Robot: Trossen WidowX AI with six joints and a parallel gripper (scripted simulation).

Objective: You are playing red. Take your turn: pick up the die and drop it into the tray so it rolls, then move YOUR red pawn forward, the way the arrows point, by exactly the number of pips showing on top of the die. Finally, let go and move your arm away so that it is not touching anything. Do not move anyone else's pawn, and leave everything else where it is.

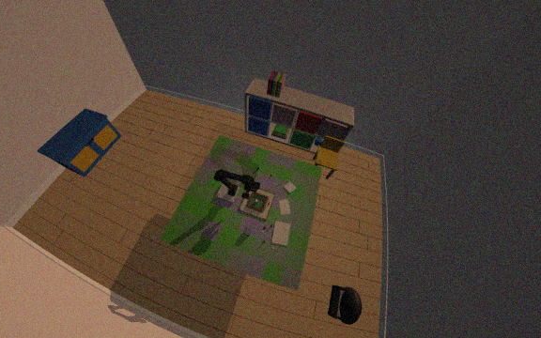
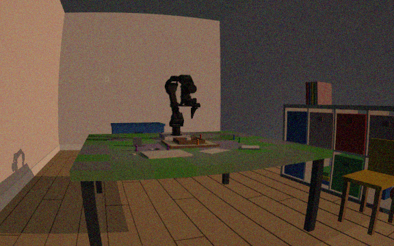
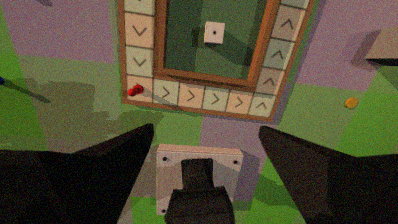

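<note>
My gripper [image 3: 207, 129] [image 2: 193, 114] is open and empty, raised above the table near the board. The red pawn [image 3: 135, 90] is on the lower-left corner square of the board [image 3: 196, 110] in the wrist view, left of and beyond my fingertips and apart from them. Whether it stands quite upright is hard to tell. The die [image 3: 214, 32] lies in the green tray [image 3: 185, 55], inside the tray's brown walls, with one pip on the face towards the camera. In the top and exterior views the pawn and die are too small to read.
The arm's pale base plate [image 3: 170, 182] is below the board in the wrist view. A yellow disc [image 3: 351, 103] and a pale block [image 3: 386, 47] lie right of the board. Pale flat pieces [image 1: 281, 233] [image 1: 285, 207] [image 1: 289, 187] lie on the table beside the board.
</note>
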